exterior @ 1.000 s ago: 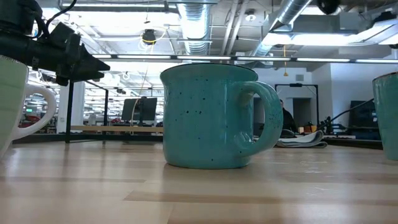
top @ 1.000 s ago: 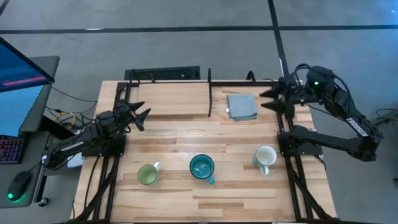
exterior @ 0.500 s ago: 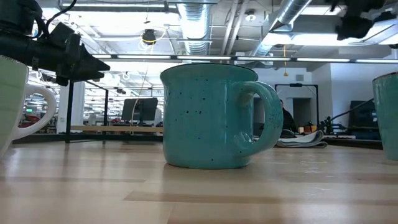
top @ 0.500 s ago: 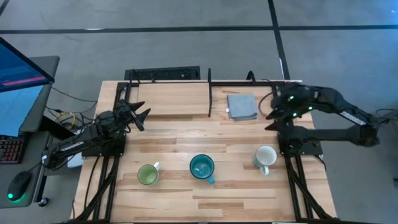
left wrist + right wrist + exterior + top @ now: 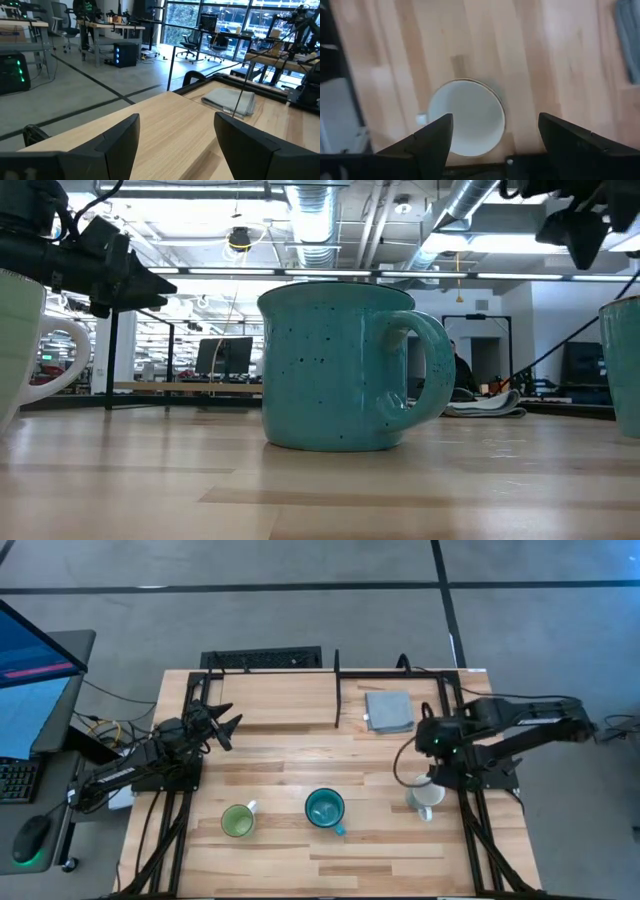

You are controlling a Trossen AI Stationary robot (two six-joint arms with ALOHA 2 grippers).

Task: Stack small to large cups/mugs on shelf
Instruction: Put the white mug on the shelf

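- A butcher-block bench (image 5: 300,850) stands on a grey floor; along its far edge sits the shelf (image 5: 290,700), a raised light-wood board on a black frame, bare, with a folded grey cloth (image 5: 388,711) on the bench to its right.
- At the left, the left claw (image 5: 226,727) waits just off the shelf's left end, its fingers spread wide; its wrist view looks across bare shelf wood toward the cloth.
- Along the near half of the bench, three mugs stand upright in a row, well apart: the light green mug (image 5: 238,821) at left, the teal mug (image 5: 325,808) in the middle, the white mug (image 5: 427,794) at right.
- None is on the shelf yet, so the stack looks not yet begun.
- At the right, the right claw (image 5: 424,743) hangs above the bench between the shelf and the white mug, fingers wide apart and holding nothing.
- The relation that matters: the white mug (image 5: 466,118) lies almost straight below this claw, slightly toward the bench's near edge, its open mouth framed between the two fingers (image 5: 432,140) in the right wrist view.
- Its handle shows as a small nub on the rim, on the side facing the near edge.
- The right arm is plainly the nearer one to this smallest mug; a short downward reach looks like what is called for.
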